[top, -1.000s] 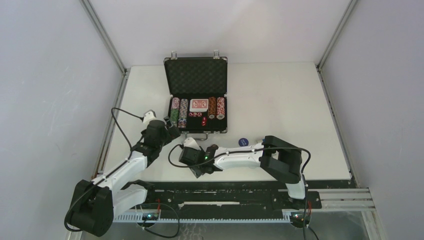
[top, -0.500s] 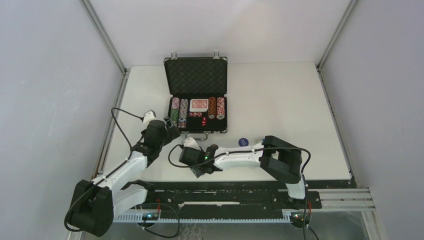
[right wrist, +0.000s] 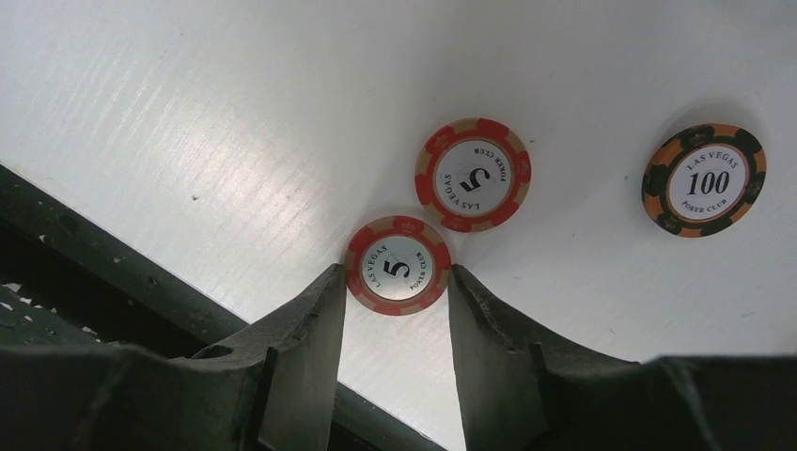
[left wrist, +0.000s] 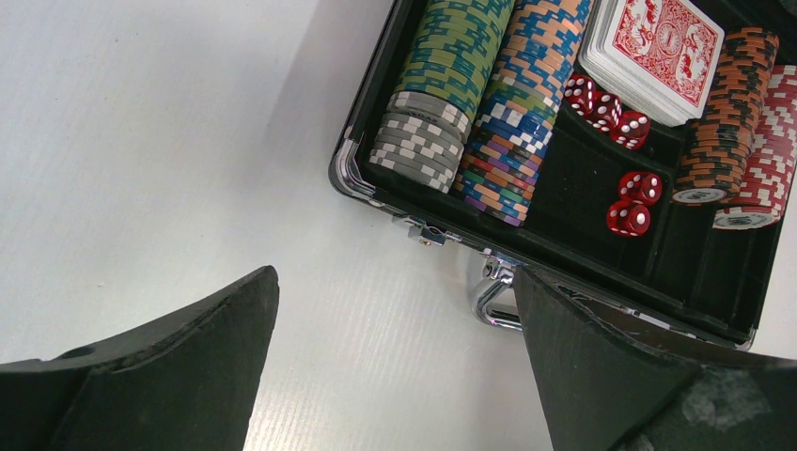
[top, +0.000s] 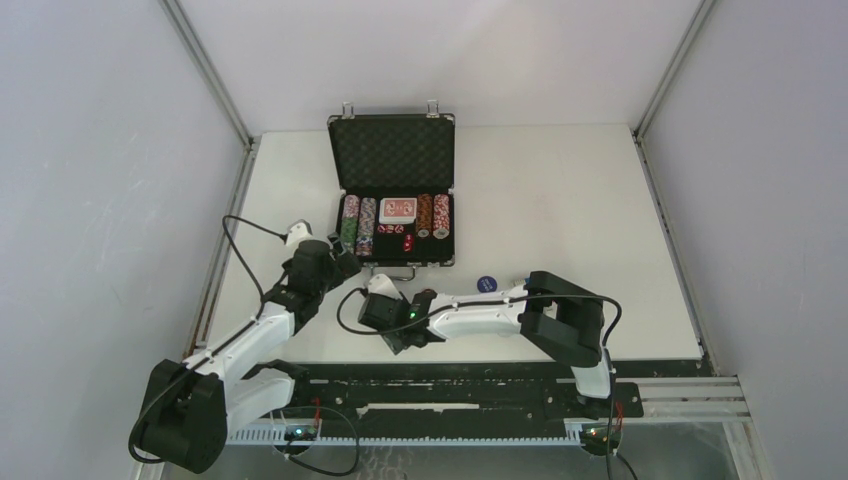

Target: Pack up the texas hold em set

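Nothing has been moved: a red chip [right wrist: 398,265] at the worktop's [right wrist: 188,113] near edge seems pinched by the right gripper [right wrist: 397,282] for packing, the left gripper [left wrist: 395,310] held open beside the case [left wrist: 352,174].

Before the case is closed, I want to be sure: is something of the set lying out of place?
Yes. Two red 5 chips and an orange-black 100 chip lie loose on the table, outside the open case; a blue disc lies near its front too.

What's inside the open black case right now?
The case holds four rows of chips, a red card deck and red dice. Anything under the deck is covered.
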You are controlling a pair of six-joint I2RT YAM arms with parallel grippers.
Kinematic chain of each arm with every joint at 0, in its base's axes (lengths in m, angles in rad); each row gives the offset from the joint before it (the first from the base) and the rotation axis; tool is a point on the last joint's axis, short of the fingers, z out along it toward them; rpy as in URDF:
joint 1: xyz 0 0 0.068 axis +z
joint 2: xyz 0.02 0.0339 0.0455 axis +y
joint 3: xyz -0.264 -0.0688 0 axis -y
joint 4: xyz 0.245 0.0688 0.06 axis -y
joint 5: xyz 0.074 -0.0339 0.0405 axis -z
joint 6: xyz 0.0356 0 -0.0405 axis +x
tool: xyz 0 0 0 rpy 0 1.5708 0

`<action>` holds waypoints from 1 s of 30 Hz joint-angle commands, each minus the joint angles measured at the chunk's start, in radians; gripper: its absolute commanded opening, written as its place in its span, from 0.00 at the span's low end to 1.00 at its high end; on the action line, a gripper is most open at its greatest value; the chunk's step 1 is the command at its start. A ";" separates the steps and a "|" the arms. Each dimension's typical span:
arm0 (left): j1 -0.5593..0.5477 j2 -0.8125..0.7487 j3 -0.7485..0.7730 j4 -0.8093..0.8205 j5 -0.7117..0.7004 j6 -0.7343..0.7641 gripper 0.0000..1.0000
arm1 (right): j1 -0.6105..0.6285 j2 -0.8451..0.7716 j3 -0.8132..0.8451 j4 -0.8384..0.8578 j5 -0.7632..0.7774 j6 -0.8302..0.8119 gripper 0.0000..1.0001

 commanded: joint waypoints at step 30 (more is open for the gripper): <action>0.008 0.017 0.048 0.032 -0.006 0.005 0.99 | -0.064 -0.041 0.013 0.029 -0.026 -0.058 0.65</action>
